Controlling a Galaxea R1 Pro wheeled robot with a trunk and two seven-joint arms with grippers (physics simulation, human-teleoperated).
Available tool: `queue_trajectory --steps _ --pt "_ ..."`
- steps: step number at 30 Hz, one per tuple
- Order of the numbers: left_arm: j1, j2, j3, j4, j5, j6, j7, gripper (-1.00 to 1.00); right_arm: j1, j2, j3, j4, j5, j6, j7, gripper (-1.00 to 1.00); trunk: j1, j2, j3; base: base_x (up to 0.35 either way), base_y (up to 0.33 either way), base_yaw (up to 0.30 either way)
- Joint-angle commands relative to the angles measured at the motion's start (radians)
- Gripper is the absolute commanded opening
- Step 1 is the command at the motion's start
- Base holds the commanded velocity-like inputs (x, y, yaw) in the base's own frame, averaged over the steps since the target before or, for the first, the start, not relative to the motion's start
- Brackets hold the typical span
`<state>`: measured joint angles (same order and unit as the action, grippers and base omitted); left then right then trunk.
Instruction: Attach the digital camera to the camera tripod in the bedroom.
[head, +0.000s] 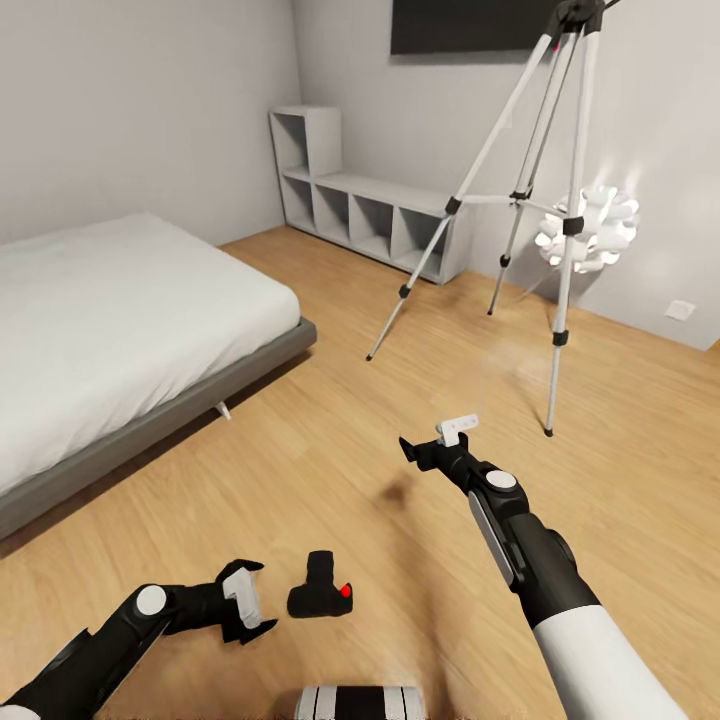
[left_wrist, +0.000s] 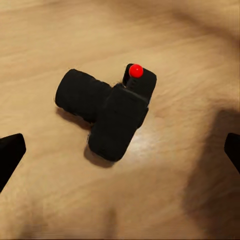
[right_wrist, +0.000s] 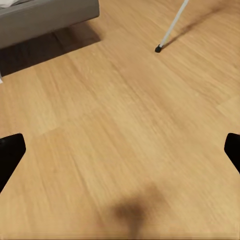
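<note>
I hover my left gripper (head: 252, 602), jaws spread, just beside the camera (head: 320, 588) to grab it, right gripper (head: 420, 455) spread toward the tripod (head: 520, 195).

Camera (head: 320, 589) on floor (head: 330, 440) just right of left pincer (head: 252, 602), untouched, right pincer (head: 425, 452) raised well ahead of it, tripod (head: 540, 190) beyond right pincer, bed (head: 110, 320) far left, shelf (head: 360, 200) behind.
</note>
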<state>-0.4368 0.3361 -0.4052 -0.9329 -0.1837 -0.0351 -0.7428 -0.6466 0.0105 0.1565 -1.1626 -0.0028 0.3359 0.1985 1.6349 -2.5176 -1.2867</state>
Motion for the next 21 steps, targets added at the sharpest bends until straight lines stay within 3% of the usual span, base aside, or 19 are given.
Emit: queue_trajectory --steps 1,13,14,21 --pt "-0.016 0.000 -0.001 0.003 -0.008 0.001 -0.001 1.00 0.000 0.000 -0.001 -0.001 0.000 0.006 0.003 1.00 0.000 -0.001 -0.005 0.000 0.000 0.000" --pt "-0.244 -0.080 -0.012 0.179 -0.009 0.059 -0.004 1.00 -0.001 0.000 0.000 -0.001 0.000 0.006 0.003 1.00 0.006 -0.003 -0.051 0.000 0.000 0.000" --pt "-0.276 -0.101 -0.023 0.206 -0.009 0.061 -0.004 1.00 0.000 0.000 0.000 -0.001 0.000 0.006 0.002 1.00 0.006 -0.004 -0.055 0.000 0.000 0.000" --pt "-0.354 -0.130 -0.054 0.281 -0.010 0.063 -0.003 1.00 -0.001 0.000 0.000 -0.002 0.000 0.007 0.002 1.00 0.009 -0.005 -0.082 0.000 0.000 0.000"
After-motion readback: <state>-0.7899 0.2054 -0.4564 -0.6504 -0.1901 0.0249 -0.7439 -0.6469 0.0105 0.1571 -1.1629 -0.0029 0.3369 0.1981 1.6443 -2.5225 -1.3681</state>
